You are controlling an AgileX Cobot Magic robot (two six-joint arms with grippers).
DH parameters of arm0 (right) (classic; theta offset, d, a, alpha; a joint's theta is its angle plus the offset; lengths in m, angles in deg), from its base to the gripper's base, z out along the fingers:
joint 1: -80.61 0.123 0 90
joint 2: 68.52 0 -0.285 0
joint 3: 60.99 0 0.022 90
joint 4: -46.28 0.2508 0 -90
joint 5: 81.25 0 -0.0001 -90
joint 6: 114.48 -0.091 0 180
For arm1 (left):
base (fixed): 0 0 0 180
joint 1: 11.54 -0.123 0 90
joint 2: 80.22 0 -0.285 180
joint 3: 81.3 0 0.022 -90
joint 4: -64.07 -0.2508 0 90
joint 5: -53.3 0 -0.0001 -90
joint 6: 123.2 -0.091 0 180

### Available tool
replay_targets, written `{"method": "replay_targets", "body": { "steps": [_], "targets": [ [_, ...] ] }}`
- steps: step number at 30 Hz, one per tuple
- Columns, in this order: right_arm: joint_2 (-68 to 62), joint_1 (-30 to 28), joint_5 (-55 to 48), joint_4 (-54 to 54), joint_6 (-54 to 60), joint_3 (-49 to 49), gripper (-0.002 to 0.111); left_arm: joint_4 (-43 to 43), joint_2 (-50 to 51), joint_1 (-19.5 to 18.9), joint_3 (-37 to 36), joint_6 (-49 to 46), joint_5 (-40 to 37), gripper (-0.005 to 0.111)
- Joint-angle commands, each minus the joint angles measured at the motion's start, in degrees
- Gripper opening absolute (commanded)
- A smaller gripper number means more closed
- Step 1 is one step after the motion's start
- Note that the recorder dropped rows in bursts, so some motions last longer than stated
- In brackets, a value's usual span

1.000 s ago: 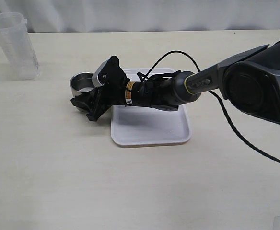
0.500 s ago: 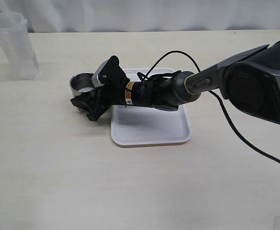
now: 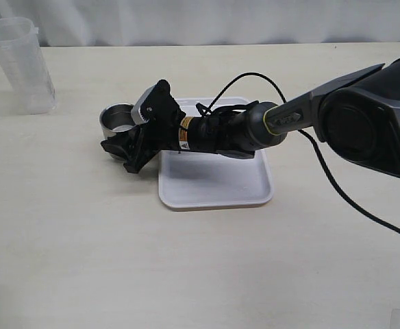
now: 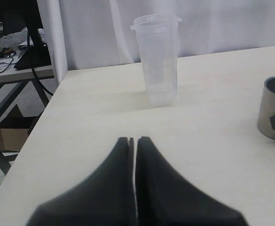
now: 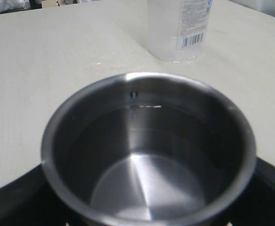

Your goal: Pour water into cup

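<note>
Right pincer (image 3: 120, 140): reached across the tray (image 3: 214, 185) to the left half of the table (image 3: 200, 274), jaws either side of the cup (image 3: 116, 116) and closed against its wall, so it's gripping the cup. The cup is upright with its base on the tabletop, just off the tray's far-left corner and not on the tray. It sits left of centre, nearer the far edge than the near one. The right wrist view looks straight into the cup: there's a level line partway up the inner wall with clear water (image 5: 147, 155) below it, and the bottom shows through. The clear plastic container (image 3: 22, 65) stands upright near the far-left corner, well apart from the cup. I can't tell how much is left in it. Left pincer (image 4: 134, 140): fingers pressed together, holding nothing, well above the tabletop by the left edge, pointed toward the container.
</note>
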Motion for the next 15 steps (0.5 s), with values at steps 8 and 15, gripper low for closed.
{"method": "replay_targets", "body": {
  "steps": [8,15],
  "targets": [
    [-0.2,-0.3,-2.7,-0.7,-0.1,-0.2,0.004,0.4,-0.1,0.0,-0.1,0.4,0.6,0.000],
    [-0.2,-0.3,-2.7,-0.7,-0.1,-0.2,0.004,0.4,-0.1,0.0,-0.1,0.4,0.6,0.000]
  ]
}}
